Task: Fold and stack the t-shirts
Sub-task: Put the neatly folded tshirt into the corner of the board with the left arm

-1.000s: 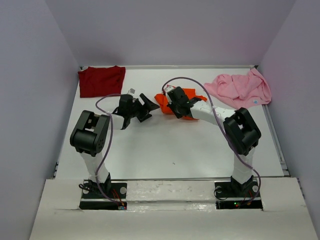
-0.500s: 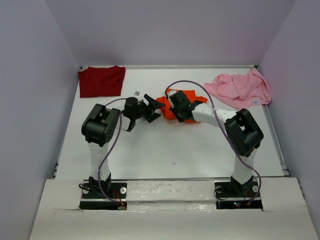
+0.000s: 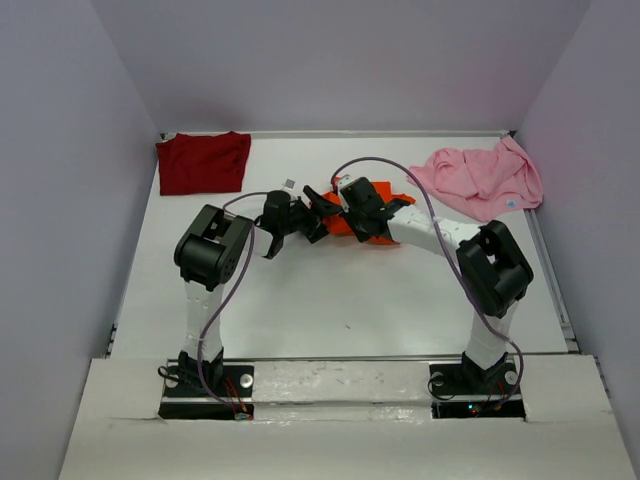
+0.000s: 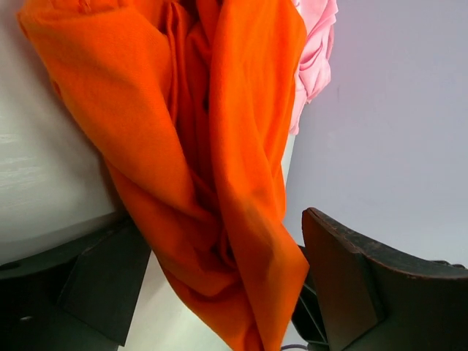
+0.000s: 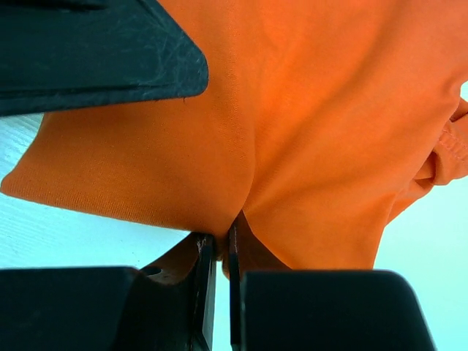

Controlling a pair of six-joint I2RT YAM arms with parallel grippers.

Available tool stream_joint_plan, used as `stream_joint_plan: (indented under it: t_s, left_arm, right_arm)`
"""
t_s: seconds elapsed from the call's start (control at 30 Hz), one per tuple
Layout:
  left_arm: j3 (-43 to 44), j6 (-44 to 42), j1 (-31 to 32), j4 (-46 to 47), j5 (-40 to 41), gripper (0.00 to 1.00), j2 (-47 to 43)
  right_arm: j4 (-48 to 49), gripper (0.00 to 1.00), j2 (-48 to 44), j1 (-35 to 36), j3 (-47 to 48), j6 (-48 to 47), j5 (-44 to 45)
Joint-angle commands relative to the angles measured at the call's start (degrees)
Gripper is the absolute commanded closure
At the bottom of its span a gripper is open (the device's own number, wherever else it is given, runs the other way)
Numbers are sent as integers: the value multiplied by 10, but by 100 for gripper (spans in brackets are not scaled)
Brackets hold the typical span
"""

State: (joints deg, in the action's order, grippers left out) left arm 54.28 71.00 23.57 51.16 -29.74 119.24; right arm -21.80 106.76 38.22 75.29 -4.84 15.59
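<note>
Operator: Which step is judged to be in hand?

Observer: The orange t-shirt point(image 4: 241, 146) is being taken up for spreading, it is judged; no fold has been made in it. It lies bunched toward the far middle of the bench point(image 3: 330, 300). A fold of its cloth is pinched between the right jaws, which are seen pressed almost together in the right wrist view. The left jaws are spread, with a hanging bunch of the same cloth between them but not clamped.

Operator: And the other t-shirts?

Observer: The maroon t-shirt point(image 3: 203, 162) is laid flat at the far left corner and appears to be folded. The pink t-shirt point(image 3: 480, 178) is heaped, crumpled, at the far right. The maroon one is well apart from the other two, which lie almost touching, and nothing has been stacked.

Operator: What is called for next?

Observer: The left jaws would need to be shut on the cloth between them, apart from the right pinch, so that the shirt can be drawn out flat between two holds. Care is called for: the cloth is soft and bunched, and more than one layer may be caught.

Operator: Surface and room?

Observer: The bench is white and smooth, so cloth should slide on it readily. It is enclosed on the left, far and right sides by plain pale lilac walls point(image 3: 350, 60). A white ledge point(image 3: 340, 400) is set along the near edge, where the arm bases are bolted.
</note>
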Motion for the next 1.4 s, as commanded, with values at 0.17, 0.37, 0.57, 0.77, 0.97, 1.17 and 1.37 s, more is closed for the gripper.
stream_joint_plan:
  t_s: [0.17,0.37,0.57,0.77,0.97,1.17,1.37]
  left_arm:
    - [44,-5,4,-3,1,5,31]
    - [95,-13,3,-21,-4,5,78]
    - [148,-28,11,-60,-1,10,100]
    - [199,-57,30,-120,16,44,115]
    - [210,-66,32,-126,18,100,123]
    - [247,-126,21,-197,23,100,120]
    - [339,-237,-23,-374,37,100,97]
  right_arm:
    - [-7,100,-42,0,18,6,-3]
    - [-8,100,-52,0,6,11,-7]
    - [-10,100,-51,0,-1,13,-5]
    - [-9,100,-52,0,5,20,-8]
    - [-9,100,-63,0,-8,27,-10]
    - [-41,65,-88,19,-33,126,-35]
    - [16,38,-183,38,-173,229,-121]
